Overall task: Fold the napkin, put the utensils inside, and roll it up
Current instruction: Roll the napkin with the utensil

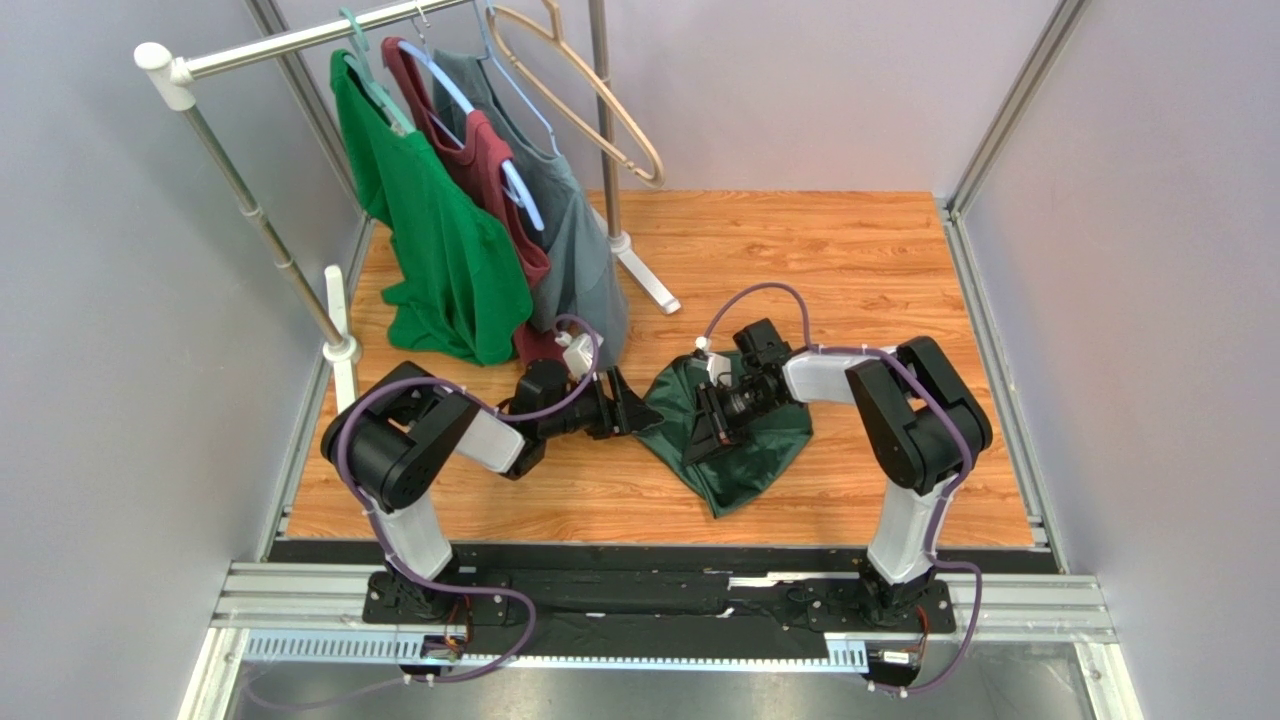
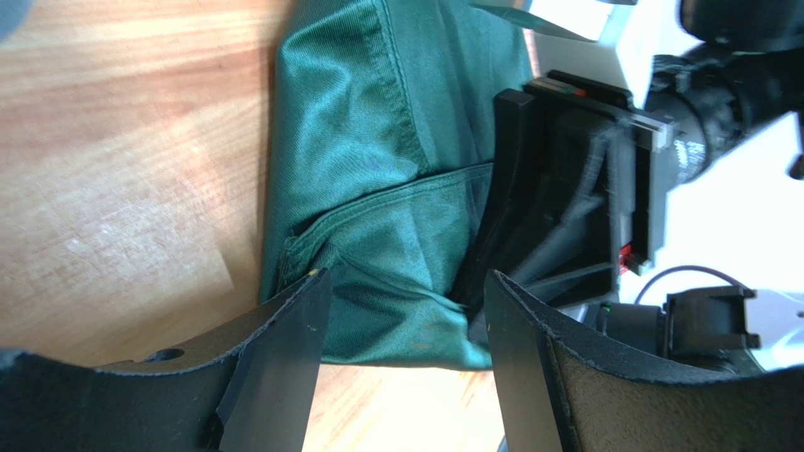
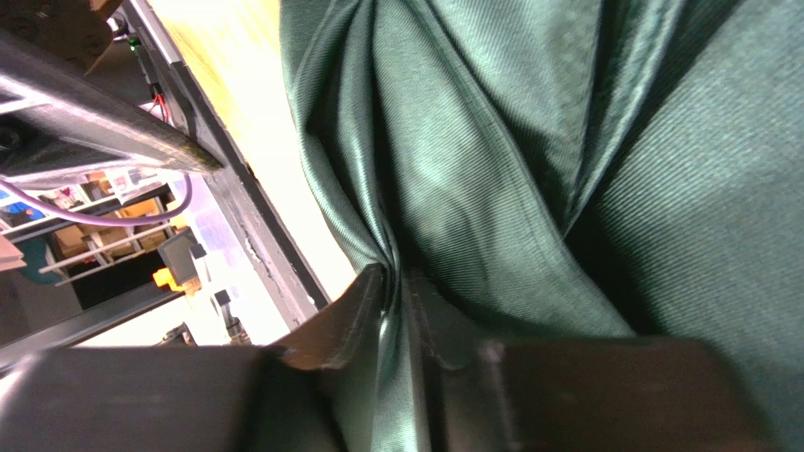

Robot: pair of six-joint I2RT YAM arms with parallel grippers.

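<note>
The dark forest-green napkin [image 1: 739, 438] lies bunched on the wooden table between the arms. My right gripper [image 1: 700, 435] is shut on a pinched fold of the napkin [image 3: 528, 169], with cloth squeezed between its fingers [image 3: 359, 306]. My left gripper [image 1: 643, 413] is open at the napkin's left edge; its fingers [image 2: 293, 330] straddle a corner of the napkin [image 2: 396, 235] without closing on it. The fork is hidden or out of view.
A clothes rack [image 1: 271, 240] stands at the back left with a bright green shirt [image 1: 436, 240], a maroon one [image 1: 489, 173] and a grey-green one [image 1: 564, 210] on hangers. Grey walls enclose the table [image 1: 842, 255]. The right arm's wrist [image 2: 604, 179] sits close ahead of my left fingers.
</note>
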